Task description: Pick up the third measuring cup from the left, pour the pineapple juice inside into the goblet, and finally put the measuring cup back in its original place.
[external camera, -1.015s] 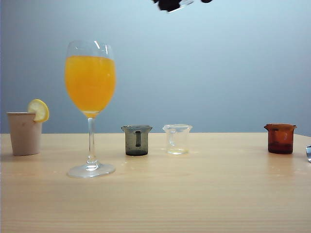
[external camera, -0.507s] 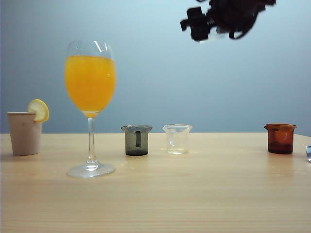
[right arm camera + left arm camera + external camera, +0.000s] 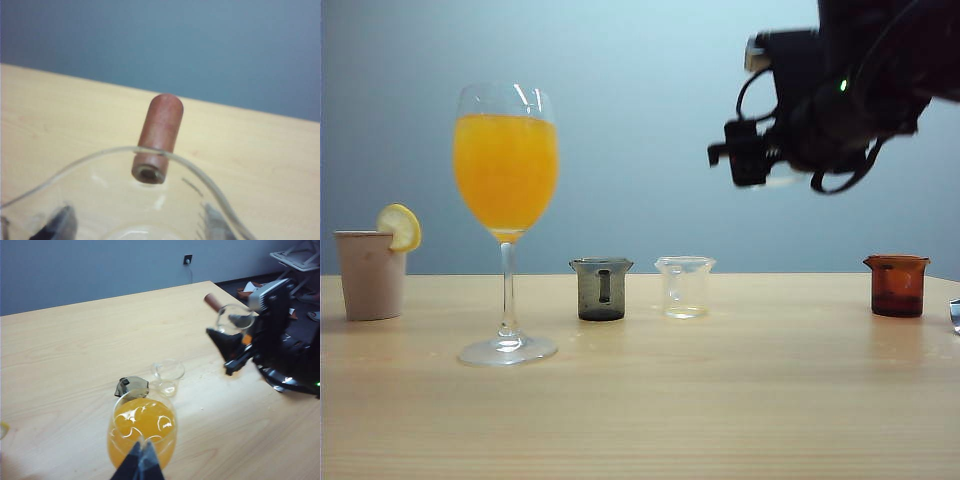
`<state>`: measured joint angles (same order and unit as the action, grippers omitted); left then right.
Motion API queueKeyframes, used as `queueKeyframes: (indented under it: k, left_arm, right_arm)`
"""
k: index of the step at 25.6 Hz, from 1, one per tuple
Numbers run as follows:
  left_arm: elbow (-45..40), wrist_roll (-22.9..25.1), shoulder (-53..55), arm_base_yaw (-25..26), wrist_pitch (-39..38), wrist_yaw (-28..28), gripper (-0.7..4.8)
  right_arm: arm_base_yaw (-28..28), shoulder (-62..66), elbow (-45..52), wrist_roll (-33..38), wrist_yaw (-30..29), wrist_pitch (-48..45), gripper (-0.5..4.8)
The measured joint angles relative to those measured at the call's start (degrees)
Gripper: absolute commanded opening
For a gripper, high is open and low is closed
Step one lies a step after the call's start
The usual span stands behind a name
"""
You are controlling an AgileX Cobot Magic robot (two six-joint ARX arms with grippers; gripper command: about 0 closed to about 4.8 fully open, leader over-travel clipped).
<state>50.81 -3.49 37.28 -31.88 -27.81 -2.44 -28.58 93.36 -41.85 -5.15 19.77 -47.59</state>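
Light wood-grain tabletop (image 3: 720, 400) is stretching beneath us, with a plain blue-grey wall behind it. On it we are seeing, from the left of the exterior view, a beige cup (image 3: 370, 275) carrying a lemon slice (image 3: 400, 226), the goblet (image 3: 506, 220) filled high with orange drink, a smoky grey measuring cup (image 3: 602, 289), a clear measuring cup (image 3: 685, 286), and an amber-brown cup (image 3: 897, 285) well apart to the right.

Our right gripper (image 3: 752, 152) is hanging high above the table, over the gap between the clear cup and the amber one. Its jaws are clasping the third measuring cup (image 3: 150, 200) by its wall; the reddish-brown stub handle (image 3: 159, 137) is sticking out from the rim. We cannot make out any pineapple juice inside it.

Our left gripper (image 3: 141, 465) is sitting high above the table, out of the exterior view, its fingertips pressed together with nothing between them.
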Motion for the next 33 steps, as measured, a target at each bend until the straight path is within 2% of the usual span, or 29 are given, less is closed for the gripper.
queueKeyframes:
  k: [9,14,23,33]
  left_arm:
    - [0.00,0.00,0.00,0.00,0.00,-0.04,-0.05]
    - [0.00,0.00,0.00,-0.02,0.00,-0.04,-0.05]
    - [0.00,0.00,0.02,-0.02,0.00,-0.04,-0.05]
    - [0.00,0.00,0.04,-0.02,0.00,-0.04,-0.05]
  right_arm:
    - [0.39,10.91,-0.02,1.88,2.21,-8.33,1.07]
    - [2.19,14.34,-0.02,3.56,2.08,-9.27,1.08]
    - [6.16,18.21,-0.28,3.85,-3.17,-12.50,1.07]
    - [6.16,20.46,-5.55,3.85,-6.56,-11.65,1.07]
